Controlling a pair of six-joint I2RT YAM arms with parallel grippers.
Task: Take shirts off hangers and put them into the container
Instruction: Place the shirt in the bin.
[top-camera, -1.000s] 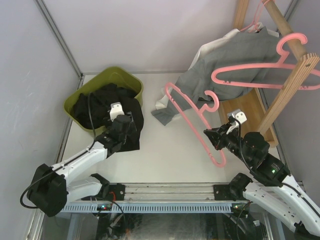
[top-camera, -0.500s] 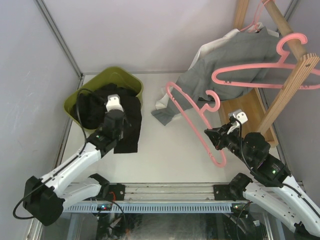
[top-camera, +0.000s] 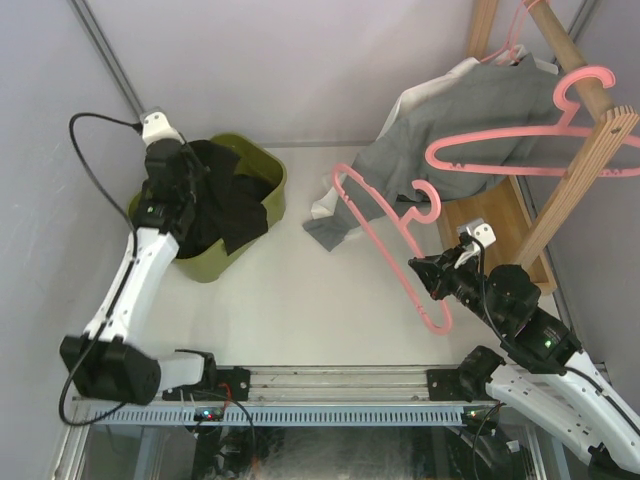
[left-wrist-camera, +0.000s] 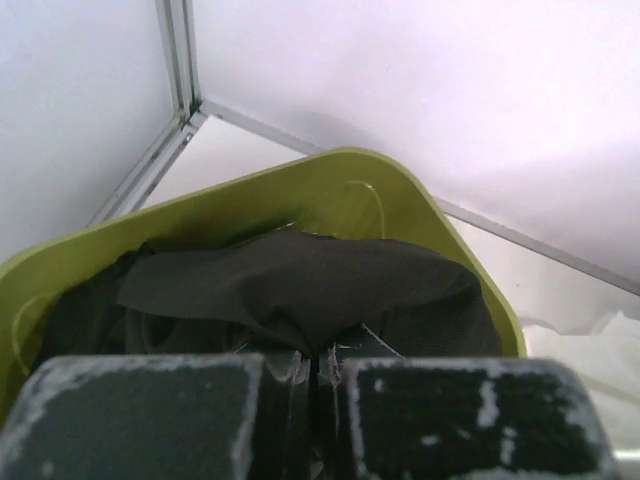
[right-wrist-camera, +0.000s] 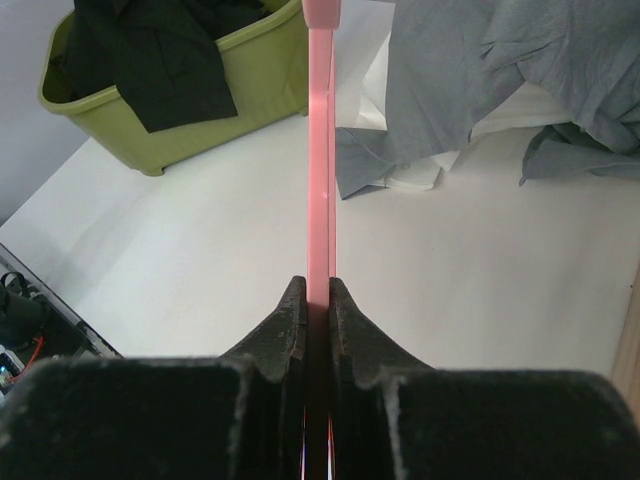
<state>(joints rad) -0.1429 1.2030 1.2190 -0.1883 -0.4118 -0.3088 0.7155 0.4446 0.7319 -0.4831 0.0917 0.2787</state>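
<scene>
Green container (left-wrist-camera: 400, 185) sits under black shirt (left-wrist-camera: 300, 290) pinched by left gripper (left-wrist-camera: 318, 365); right gripper (right-wrist-camera: 320, 300) clamps pink hanger (right-wrist-camera: 320, 150).

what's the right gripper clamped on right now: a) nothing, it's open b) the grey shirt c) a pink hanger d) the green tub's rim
c: the right wrist view shows the right gripper shut on the thin bar of a pink hanger, which runs straight up out of its jaws.

Black shirts (top-camera: 225, 200) hide the container (top-camera: 205, 262) floor; the grey shirt (top-camera: 470, 110) covers most of the white shirt (top-camera: 415, 98).
</scene>
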